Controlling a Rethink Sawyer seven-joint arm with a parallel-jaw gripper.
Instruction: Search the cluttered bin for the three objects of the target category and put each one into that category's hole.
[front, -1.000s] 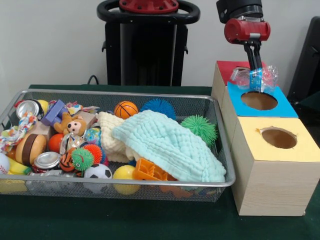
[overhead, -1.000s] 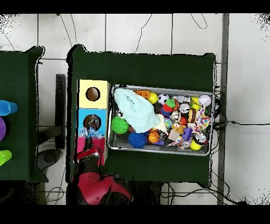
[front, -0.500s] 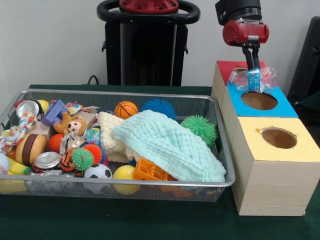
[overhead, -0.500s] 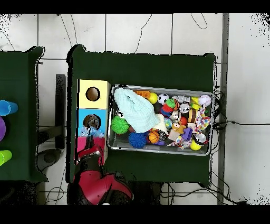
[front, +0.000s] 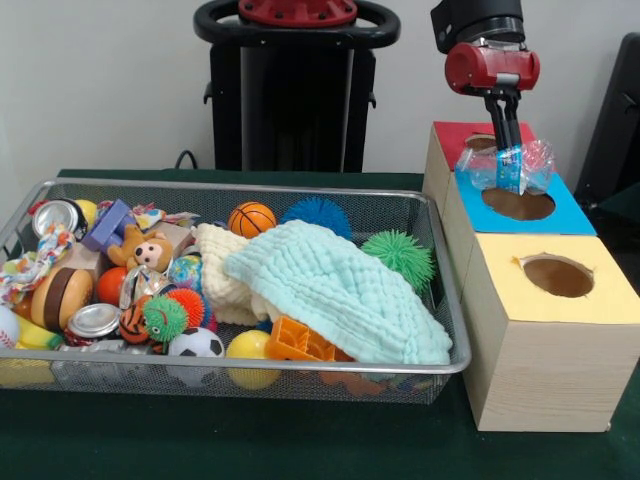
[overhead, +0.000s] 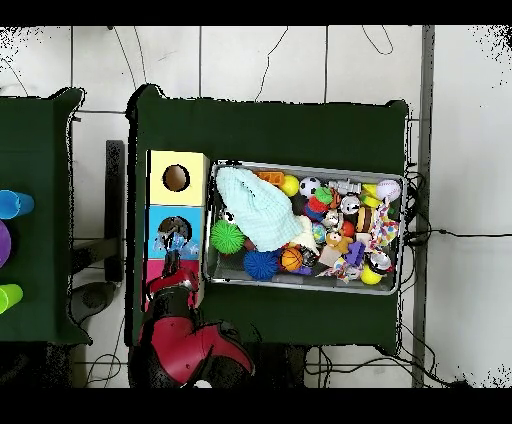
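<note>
My gripper (front: 509, 172) is shut on a wrinkly lump of clear bluish plastic (front: 508, 165) and holds it just above the far edge of the round hole (front: 518, 203) in the blue box top. In the overhead view the gripper (overhead: 175, 245) and the plastic lump (overhead: 176, 238) sit over the blue-topped hole (overhead: 174, 228). The wire mesh bin (front: 330, 198) stands to the left, full of toys; another clear plastic lump shows in it. The bin also shows in the overhead view (overhead: 300, 167).
A red-topped box (front: 462, 138) stands behind the blue one, a yellow-topped box with a hole (front: 556, 275) in front. In the bin lie a pale green cloth (front: 340, 290), spiky balls (front: 399, 256), crushed cans (front: 93, 321) and small toys. Coloured cups (overhead: 10, 204) stand on a side table.
The gripper with the plastic lump has shifted slightly toward the middle of the blue hole. Nothing in the bin has moved.
</note>
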